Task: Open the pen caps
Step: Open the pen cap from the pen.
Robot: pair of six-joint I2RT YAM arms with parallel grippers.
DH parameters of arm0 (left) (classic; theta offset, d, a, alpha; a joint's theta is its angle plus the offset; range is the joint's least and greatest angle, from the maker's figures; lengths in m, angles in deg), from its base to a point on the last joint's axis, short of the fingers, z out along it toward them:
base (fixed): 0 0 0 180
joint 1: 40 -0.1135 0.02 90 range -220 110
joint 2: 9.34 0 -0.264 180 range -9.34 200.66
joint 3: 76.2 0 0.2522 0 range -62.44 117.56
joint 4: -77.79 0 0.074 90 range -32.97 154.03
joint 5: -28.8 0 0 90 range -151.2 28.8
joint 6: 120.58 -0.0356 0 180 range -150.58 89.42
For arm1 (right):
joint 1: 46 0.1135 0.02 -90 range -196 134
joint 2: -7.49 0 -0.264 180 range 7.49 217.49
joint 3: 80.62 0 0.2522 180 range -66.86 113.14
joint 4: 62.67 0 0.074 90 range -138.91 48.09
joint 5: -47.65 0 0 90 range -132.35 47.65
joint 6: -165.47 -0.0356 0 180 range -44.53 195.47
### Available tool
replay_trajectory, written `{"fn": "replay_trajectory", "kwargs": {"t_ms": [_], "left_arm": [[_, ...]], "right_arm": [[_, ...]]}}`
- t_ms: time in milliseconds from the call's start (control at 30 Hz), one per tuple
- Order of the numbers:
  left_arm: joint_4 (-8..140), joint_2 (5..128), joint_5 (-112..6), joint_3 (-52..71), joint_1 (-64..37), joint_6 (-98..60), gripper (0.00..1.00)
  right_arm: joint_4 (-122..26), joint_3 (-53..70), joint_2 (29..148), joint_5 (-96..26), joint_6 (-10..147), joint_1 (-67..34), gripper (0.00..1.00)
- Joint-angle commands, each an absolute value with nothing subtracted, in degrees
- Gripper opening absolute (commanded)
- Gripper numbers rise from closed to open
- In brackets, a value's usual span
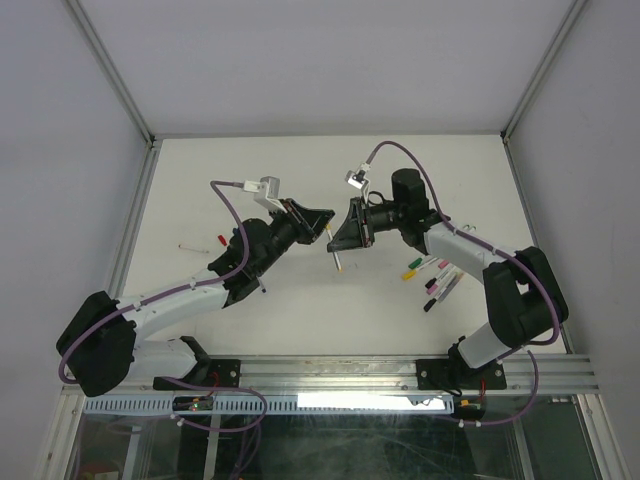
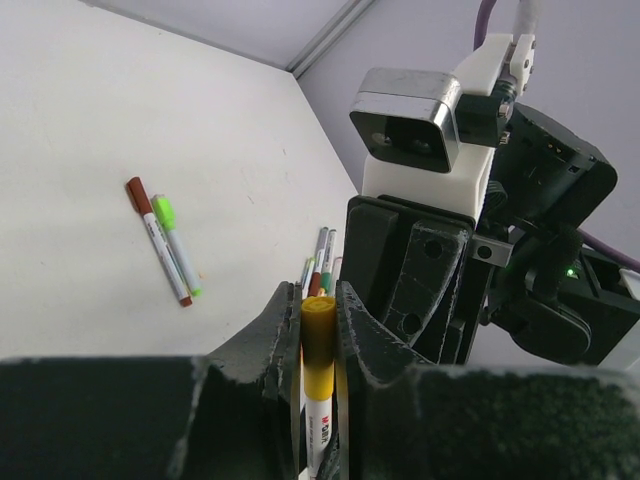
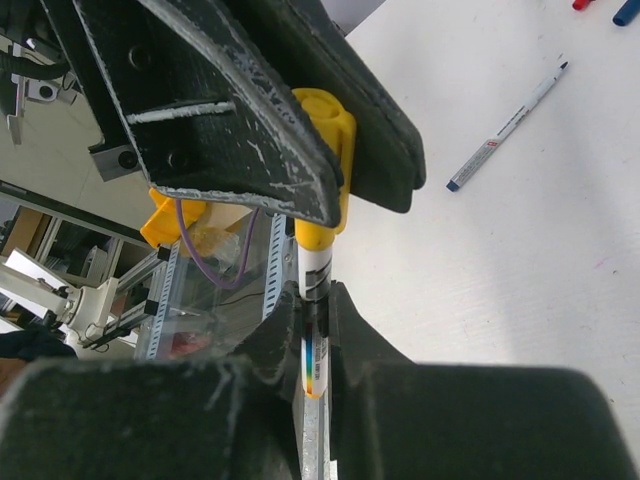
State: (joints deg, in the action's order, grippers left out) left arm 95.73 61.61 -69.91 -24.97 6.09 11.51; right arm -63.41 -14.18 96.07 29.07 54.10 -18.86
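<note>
A yellow-capped pen is held in the air between both arms at the table's middle. My left gripper (image 2: pixel 316 300) is shut on its yellow pen cap (image 2: pixel 319 340), which stands up between the fingers. My right gripper (image 3: pixel 315 298) is shut on the pen's white barrel (image 3: pixel 313 275), just below the yellow cap (image 3: pixel 328 150). In the top view the left gripper (image 1: pixel 320 224) and right gripper (image 1: pixel 338 240) meet nose to nose, and the barrel's end (image 1: pixel 338 264) sticks out below them.
A cluster of capped pens (image 1: pixel 433 277) lies by the right arm. A red cap (image 1: pixel 217 241) and a bare barrel (image 1: pixel 188 245) lie at the left. A maroon-capped pen (image 2: pixel 156 238) and a green-capped pen (image 2: pixel 177 244) lie side by side. An uncapped pen (image 3: pixel 507 125) lies nearby.
</note>
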Motion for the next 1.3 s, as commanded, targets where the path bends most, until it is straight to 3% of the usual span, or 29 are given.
{"fn": "replay_trajectory", "kwargs": {"t_ms": [0,133,233,1267], "left_arm": [[99.7,59.6,-68.4,-24.9,6.0,9.9,0.14],[99.6,58.8,-64.5,-25.9,5.4,9.5,0.32],[99.1,58.5,-62.3,-26.1,4.8,9.7,0.36],[83.9,62.7,-65.5,-18.9,4.4,11.2,0.32]], "right_arm": [[-64.1,-12.9,95.7,29.6,55.0,-18.3,0.0],[-59.1,-11.5,95.4,27.8,58.8,-18.4,0.0],[-56.7,-10.9,95.3,26.6,61.0,-18.3,0.0],[-49.2,-9.2,94.7,19.5,68.2,-17.6,0.0]]}}
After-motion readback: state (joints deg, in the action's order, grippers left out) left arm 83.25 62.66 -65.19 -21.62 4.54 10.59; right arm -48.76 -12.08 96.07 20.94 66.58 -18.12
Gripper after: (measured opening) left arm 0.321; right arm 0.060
